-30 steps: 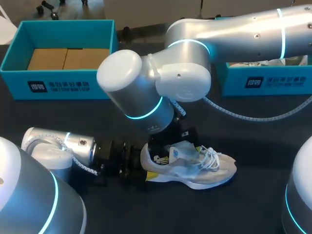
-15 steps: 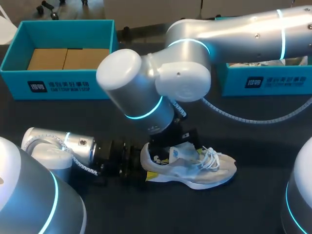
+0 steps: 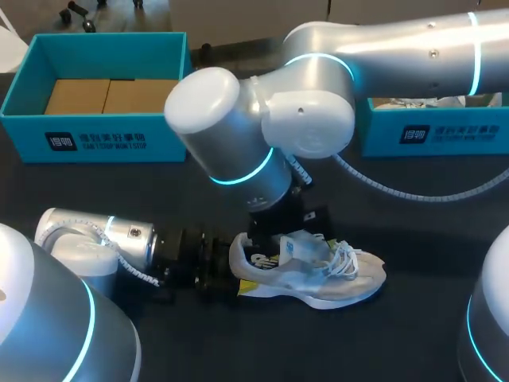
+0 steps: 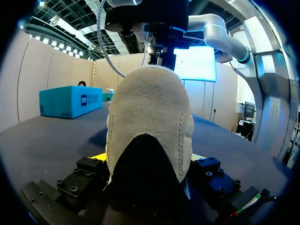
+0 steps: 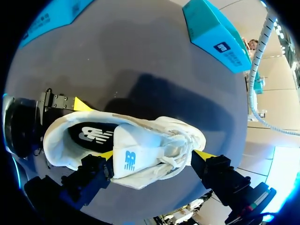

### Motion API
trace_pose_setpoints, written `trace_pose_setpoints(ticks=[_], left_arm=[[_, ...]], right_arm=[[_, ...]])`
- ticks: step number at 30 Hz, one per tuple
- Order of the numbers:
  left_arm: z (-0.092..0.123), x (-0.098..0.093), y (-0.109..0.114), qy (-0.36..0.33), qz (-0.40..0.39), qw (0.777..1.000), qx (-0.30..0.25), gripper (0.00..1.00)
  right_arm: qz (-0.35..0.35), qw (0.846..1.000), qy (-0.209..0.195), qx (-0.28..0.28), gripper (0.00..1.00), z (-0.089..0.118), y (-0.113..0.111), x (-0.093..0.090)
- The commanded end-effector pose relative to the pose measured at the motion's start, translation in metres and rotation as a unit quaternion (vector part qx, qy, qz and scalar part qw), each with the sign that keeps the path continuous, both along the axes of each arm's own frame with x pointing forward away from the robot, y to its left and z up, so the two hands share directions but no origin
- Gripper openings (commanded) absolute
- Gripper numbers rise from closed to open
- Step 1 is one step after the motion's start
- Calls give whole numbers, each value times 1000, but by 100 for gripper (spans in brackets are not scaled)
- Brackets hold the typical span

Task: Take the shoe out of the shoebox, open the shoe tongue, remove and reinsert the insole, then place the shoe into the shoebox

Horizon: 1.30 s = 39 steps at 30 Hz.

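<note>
- The teal shoebox [image 3: 103,139] stands at the far left, well apart from the work, so it does not disturb it.
- My left gripper [image 3: 221,267] clamps the heel of the shoe [image 3: 318,274]; I think this stops it from sliding.
- The shoe rests on its sole on the table [image 3: 413,239], outside the box.
- My right gripper [image 5: 154,154] hangs over the tongue with fingers spread wide, holding nothing, probably ready to grip the tongue.

The pale shoe [image 3: 312,276] sat on its sole near centre, toe right, tongue [image 5: 134,157] lifted, dark insole [image 5: 90,135] inside. An open teal shoebox [image 3: 103,141] stood far left.
</note>
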<state>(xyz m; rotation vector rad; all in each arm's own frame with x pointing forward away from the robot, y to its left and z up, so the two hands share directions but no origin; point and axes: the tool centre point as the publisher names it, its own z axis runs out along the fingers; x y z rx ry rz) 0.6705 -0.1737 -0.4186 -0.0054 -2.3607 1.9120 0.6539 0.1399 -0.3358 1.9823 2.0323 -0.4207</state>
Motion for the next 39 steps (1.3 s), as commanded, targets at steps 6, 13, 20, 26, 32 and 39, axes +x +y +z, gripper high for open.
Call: trace_pose_setpoints(ticks=[6, 13, 20, 26, 32, 39], left_arm=[[-2, 1, 0, 0, 0, 1000, 1, 0], [-2, 1, 0, 0, 0, 1000, 1, 0], [-2, 1, 0, 0, 0, 1000, 1, 0], [-2, 1, 0, 0, 0, 1000, 1, 0], [-2, 1, 0, 0, 0, 1000, 1, 0], [-2, 1, 0, 0, 0, 1000, 1, 0]], right_arm=[[-336, 932, -135, 29, 55, 6, -17, -8], [-346, 928, -126, 52, 45, 6, -17, -7], [-348, 928, -111, 78, 34, 5, -10, -6], [-351, 926, -102, 93, 0, 5, -10, -7], [-348, 925, -96, 116, 0, 14, -17, -8], [-340, 920, -98, 169, 0, 21, -32, -13]])
